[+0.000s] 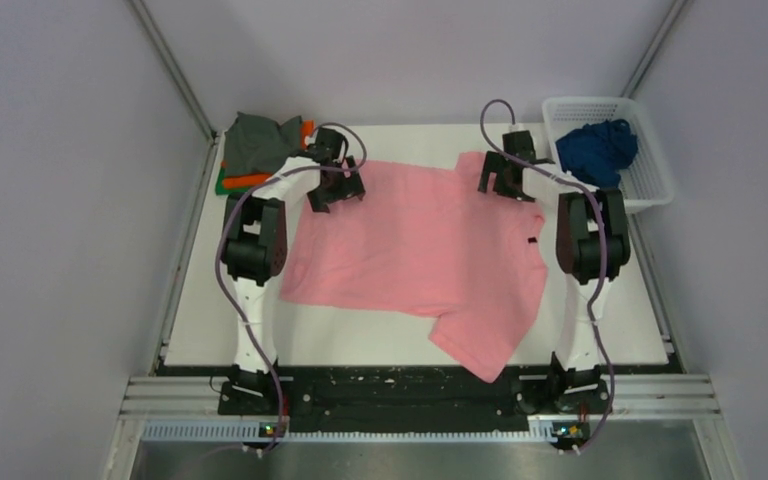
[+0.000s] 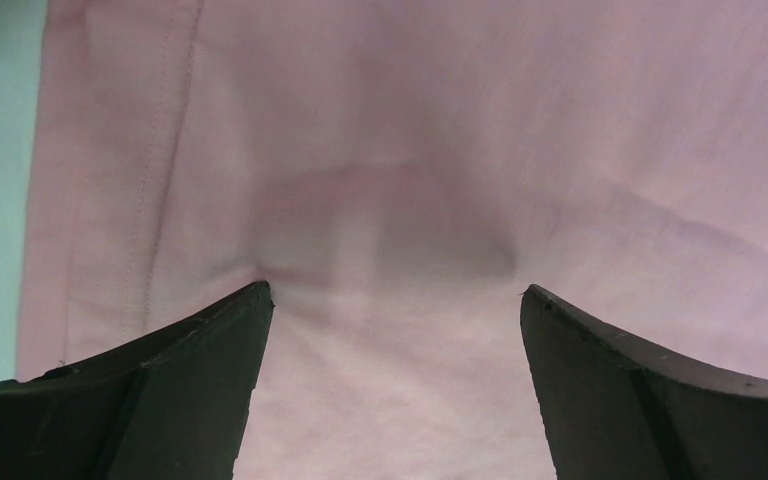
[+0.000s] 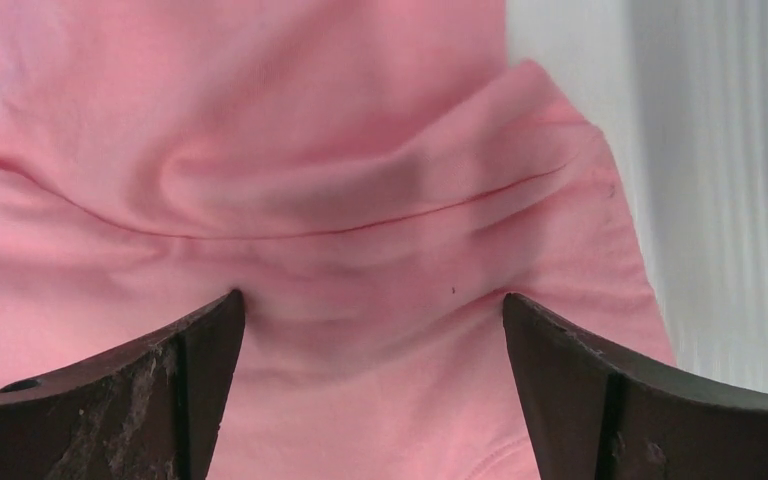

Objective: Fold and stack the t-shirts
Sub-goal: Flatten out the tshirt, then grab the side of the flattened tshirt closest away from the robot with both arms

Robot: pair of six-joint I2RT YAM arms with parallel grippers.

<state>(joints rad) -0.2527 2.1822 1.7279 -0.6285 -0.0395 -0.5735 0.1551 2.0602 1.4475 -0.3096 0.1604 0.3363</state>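
A light pink t-shirt [image 1: 425, 245] lies spread on the white table, one sleeve hanging toward the near edge. My left gripper [image 1: 335, 190] is open, its fingertips pressed down on the shirt's far left corner [image 2: 390, 200]. My right gripper [image 1: 505, 182] is open, its tips resting on the far right sleeve [image 3: 360, 200], where the cloth is wrinkled along a seam. A grey tee [image 1: 260, 140] lies on folded orange and green tees [image 1: 245, 182] at the far left. A dark blue tee [image 1: 597, 150] lies bunched in the basket.
A white plastic lattice basket [image 1: 650, 185] stands at the far right, on the table's corner. Grey walls enclose the left, right and back. The black rail [image 1: 410, 385] with the arm bases runs along the near edge.
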